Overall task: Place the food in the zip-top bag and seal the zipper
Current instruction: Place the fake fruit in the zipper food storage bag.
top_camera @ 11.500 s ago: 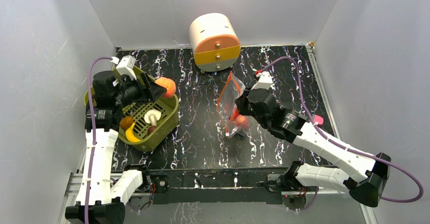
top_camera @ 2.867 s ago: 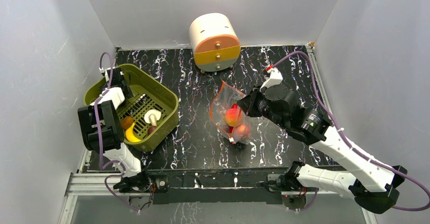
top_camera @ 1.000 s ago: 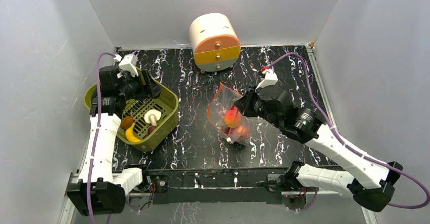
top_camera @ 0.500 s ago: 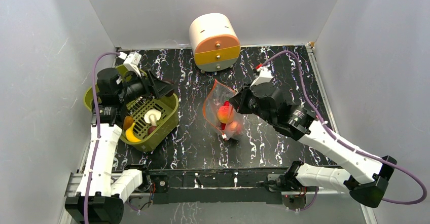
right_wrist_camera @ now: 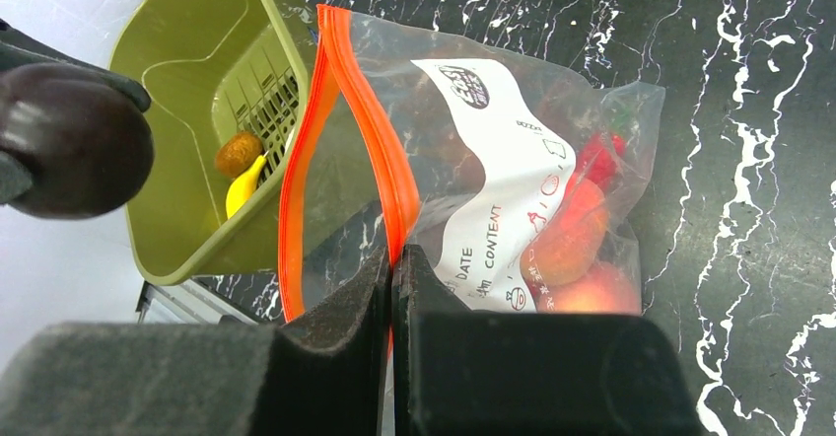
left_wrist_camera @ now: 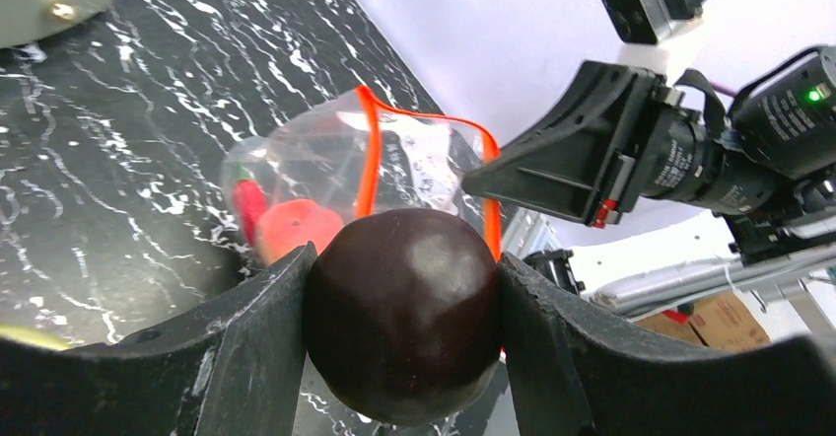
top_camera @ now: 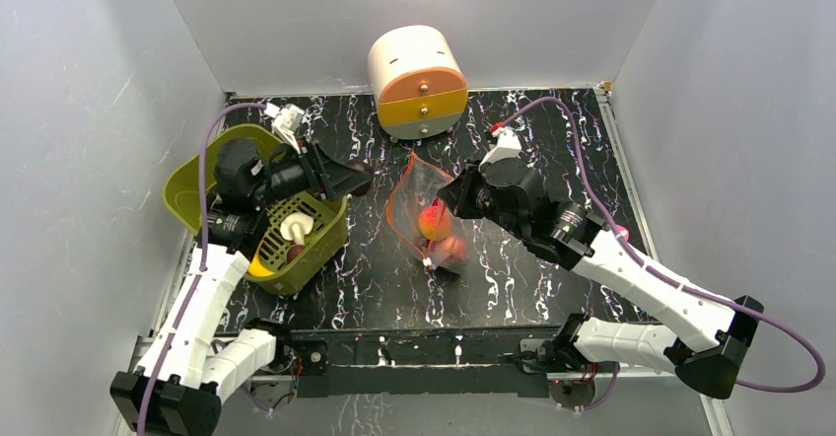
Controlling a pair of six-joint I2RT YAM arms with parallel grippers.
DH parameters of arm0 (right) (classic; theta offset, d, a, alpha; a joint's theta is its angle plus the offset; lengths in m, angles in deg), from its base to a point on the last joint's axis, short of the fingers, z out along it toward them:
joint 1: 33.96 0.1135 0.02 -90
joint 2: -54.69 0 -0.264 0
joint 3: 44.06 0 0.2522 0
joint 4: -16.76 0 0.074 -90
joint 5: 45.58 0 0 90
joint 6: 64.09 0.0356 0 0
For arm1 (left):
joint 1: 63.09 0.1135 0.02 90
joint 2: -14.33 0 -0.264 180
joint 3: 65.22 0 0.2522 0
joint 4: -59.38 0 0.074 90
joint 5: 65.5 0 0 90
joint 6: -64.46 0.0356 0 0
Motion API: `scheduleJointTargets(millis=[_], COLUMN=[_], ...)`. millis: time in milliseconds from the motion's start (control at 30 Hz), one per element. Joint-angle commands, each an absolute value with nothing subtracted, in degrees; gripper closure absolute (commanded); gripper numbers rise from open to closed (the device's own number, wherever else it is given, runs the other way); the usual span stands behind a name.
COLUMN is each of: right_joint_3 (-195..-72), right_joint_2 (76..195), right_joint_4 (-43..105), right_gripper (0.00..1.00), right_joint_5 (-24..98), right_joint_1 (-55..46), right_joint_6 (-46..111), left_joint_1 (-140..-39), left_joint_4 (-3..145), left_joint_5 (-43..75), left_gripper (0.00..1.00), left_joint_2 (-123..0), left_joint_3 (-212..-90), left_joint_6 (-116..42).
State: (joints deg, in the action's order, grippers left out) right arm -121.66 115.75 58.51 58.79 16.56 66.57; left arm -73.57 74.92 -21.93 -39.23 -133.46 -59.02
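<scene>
Inside left hand [left_wrist_camera: 404, 258], dark purple ball [left_wrist_camera: 404, 332]

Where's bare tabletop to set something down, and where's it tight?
Bare marble: back strip between basket and drawer unit; near strip in front of the bag. Crowded: between basket and bag, where the left fingers hold the dark ball.

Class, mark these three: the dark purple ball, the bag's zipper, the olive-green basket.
dark purple ball [left_wrist_camera: 404, 313], left wrist view, centre of its glossy front.
zipper [right_wrist_camera: 378, 160], right wrist view, middle of the orange strip.
olive-green basket [top_camera: 192, 187], top external view, bare left inner wall.
</scene>
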Motion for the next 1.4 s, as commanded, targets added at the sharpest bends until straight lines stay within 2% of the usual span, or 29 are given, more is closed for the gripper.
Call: scheduleJointTargets(millis=[0,433,867,1067,1367], right_joint_3=[-122.33,-121.72,-119.52,-119.28,-119.22], right_joint_2=[115.11,114.65,111.65,112.12,112.08], right_joint_4=[53.49,52.29,52.00,52.30,52.64], right_gripper=[1.00,1.00,1.00,1.00,1.00], right_joint_5=[58.60,57.22,57.96,57.07,56.87], right_joint_1=[16.68,16.72,16.65,16.64,16.72], right_joint_6=[67.01,67.03,67.57,67.65,67.59], left_joint_1=[-79.25,-95.45,-102.86,-104.40,-104.99], left_joint_4=[70.44,67.39,74.71,74.91,77.92], left_joint_5=[-19.39,-8.83,2.17,3.04,3.91], left_gripper=[0.76,0.77,0.66,0.58,0.39], left_joint_2=[-40.01,-46.63,-52.31,-52.83,-52.94], left_joint_3=[-133.83,-133.85,-137.37,-137.94,-139.94], left_joint_6=[-61.21,-58.63,-52.79,-52.28,-50.90])
